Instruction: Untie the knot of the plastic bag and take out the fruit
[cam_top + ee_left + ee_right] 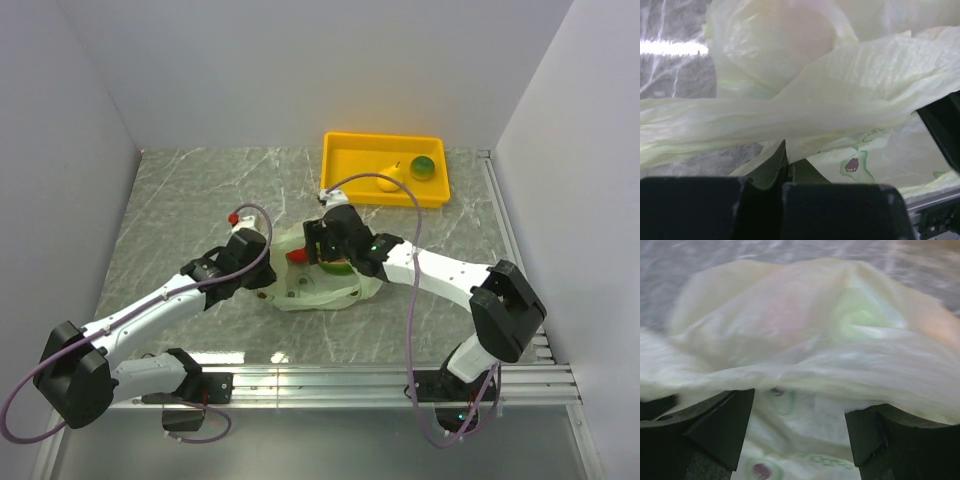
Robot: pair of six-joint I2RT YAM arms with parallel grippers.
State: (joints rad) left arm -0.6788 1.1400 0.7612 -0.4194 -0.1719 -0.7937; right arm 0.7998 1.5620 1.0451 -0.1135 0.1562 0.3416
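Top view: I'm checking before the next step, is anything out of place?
Perhaps. A small red thing sits by the left arm's wrist, away from the yellow tray that holds the pear and green citrus. Loose fruit or cable fitting, I cannot tell. Nothing looks spilled.

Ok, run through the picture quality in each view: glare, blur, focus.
Top external: sharp and evenly lit, with white glare patches on the grey marbled tabletop near the front edge. Left wrist: the pale green translucent plastic bag fills the frame slightly soft, a bright glare streak upper left. Right wrist: blurred throughout, the bag a hazy smear with faint pink and green tints.
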